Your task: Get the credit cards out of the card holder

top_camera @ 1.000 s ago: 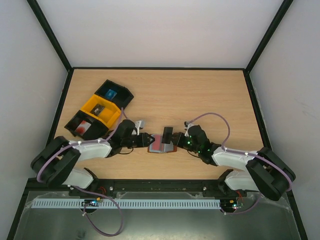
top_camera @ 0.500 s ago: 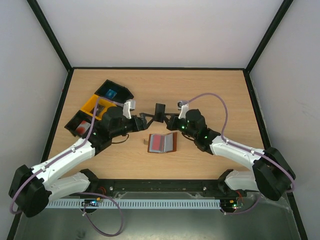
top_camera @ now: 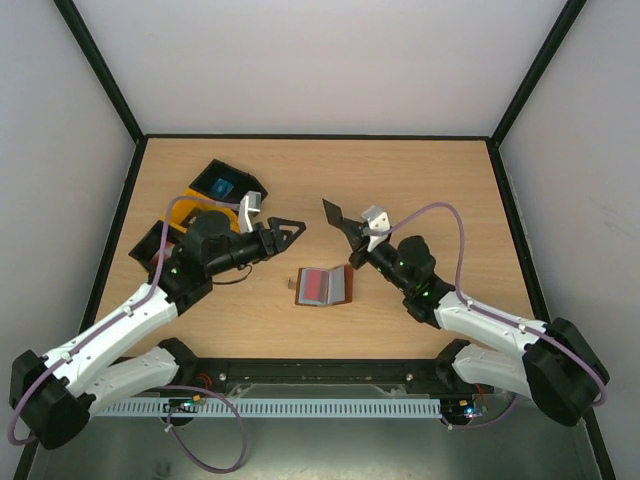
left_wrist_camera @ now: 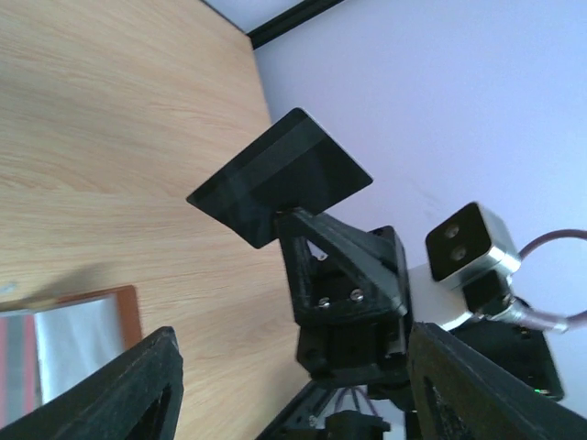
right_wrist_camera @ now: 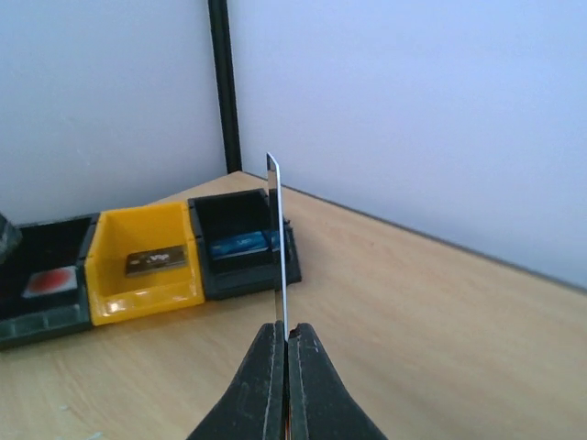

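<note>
Grey card held aloft
Right claw (top_camera: pixel 344 226) is clenched on the dark grey credit card (top_camera: pixel 332 212) by its lower edge, above the bench (top_camera: pixel 430 180). Left claw (top_camera: pixel 292 232), at its 9 o'clock, is released and empty. The brown card holder (top_camera: pixel 339 287) lies open at 6 o'clock of both, red credit card (top_camera: pixel 314 285) inside.

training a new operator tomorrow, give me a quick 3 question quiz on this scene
1. True or false: the right tool is shut on the dark grey card.
2. Where is the red card? A) in the open card holder B) clamped in a tool C) out of view
3. Fill in: the left tool has its jaws ___, with nothing between them.
Key: 1 true; 2 A; 3 open.
</note>
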Available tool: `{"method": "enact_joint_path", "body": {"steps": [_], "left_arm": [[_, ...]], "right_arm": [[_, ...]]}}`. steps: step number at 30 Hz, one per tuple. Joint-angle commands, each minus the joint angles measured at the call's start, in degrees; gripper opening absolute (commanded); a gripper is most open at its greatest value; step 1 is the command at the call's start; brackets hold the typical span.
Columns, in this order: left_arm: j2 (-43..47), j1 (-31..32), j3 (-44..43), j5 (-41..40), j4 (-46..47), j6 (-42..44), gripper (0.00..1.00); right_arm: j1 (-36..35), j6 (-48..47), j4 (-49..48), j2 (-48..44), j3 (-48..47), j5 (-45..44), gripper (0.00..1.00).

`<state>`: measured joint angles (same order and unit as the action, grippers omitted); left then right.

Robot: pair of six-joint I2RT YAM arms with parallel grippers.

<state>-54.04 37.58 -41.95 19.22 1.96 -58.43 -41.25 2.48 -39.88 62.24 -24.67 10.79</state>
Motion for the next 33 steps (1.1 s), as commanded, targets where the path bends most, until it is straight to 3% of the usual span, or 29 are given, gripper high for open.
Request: {"method": "enact_joint_path", "body": {"steps": [1,6,13,18,24,30,33], "left_arm": [[0.0,0.1,-1.7,3.0,5.7,-5.2,0.67],[-3.9,0.2,-2.1,8.4,8.7,-7.1,0.64],[-6.7,0.7,-1.9,9.7,14.4,-10.7,0.71],[-8.6,0.6,-3.0,9.6,12.6,-10.6,0.65],[-9.9,0.4,-4.0,9.8,10.7,-10.9,0.62],[-12.7,0.3,-2.9,13.4,16.2,-13.3,0.59],[-13.5,0.3,-2.6,14.3,17.8,-14.6,0.51]], "right_arm": [[-0.8,-17.2,-8.1,-1.0,1.9,-1.0,0.02],[-3.3,-26.3,-11.7,0.6,3.9,-4.4,0.02],[-8.4,-33.8,-19.5,3.2,7.6,-12.2,0.02],[-10.6,-38.5,-23.0,4.0,8.9,-17.9,0.02],[-11.6,-39.3,-24.2,2.9,8.8,-18.5,0.02],[-13.4,-39.9,-23.2,1.9,8.8,-18.4,0.02],[-13.8,-40.9,-21.5,1.7,8.3,-18.3,0.02]]}}
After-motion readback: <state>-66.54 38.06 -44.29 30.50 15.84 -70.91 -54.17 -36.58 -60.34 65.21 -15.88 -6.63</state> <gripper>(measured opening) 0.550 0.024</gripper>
